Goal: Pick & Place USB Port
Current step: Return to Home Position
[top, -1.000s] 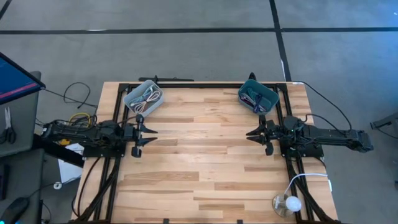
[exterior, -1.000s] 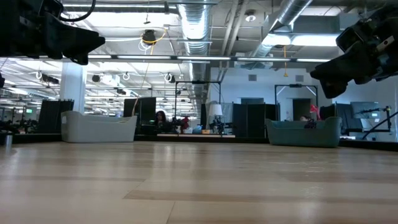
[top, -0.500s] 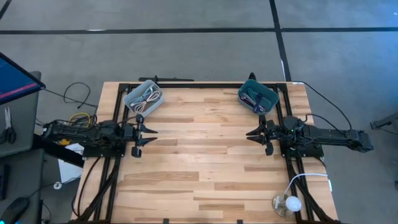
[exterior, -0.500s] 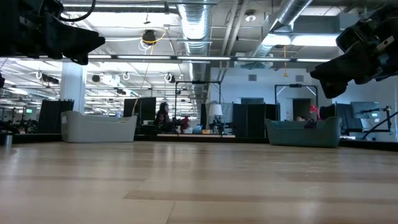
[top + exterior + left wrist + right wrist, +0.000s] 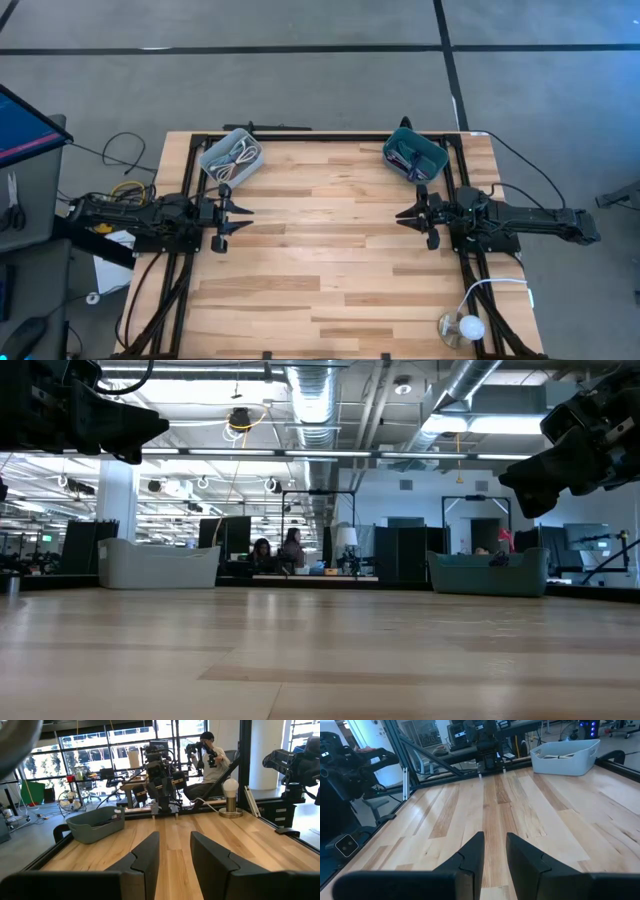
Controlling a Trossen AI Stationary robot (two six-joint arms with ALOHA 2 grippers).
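My left gripper [image 5: 243, 215] hovers over the table's left part, level, pointing at the right arm. It is open, with a narrow gap and nothing between its fingers [image 5: 175, 851]. My right gripper [image 5: 402, 215] faces it from the right, also open on nothing [image 5: 495, 851]. A light grey bin [image 5: 231, 157] holding pale cords stands on the far left of the table. A teal bin [image 5: 413, 155] holding dark cords stands on the far right. I cannot single out a USB port in either bin.
Bare wooden tabletop [image 5: 320, 260] lies between and in front of the arms. A white globe lamp [image 5: 460, 327] stands at the near right corner. A black frame rail [image 5: 320, 135] runs along the far edge. People show in the room beyond [image 5: 275, 550].
Both arms have kept still. Only people in the room beyond the table have moved.
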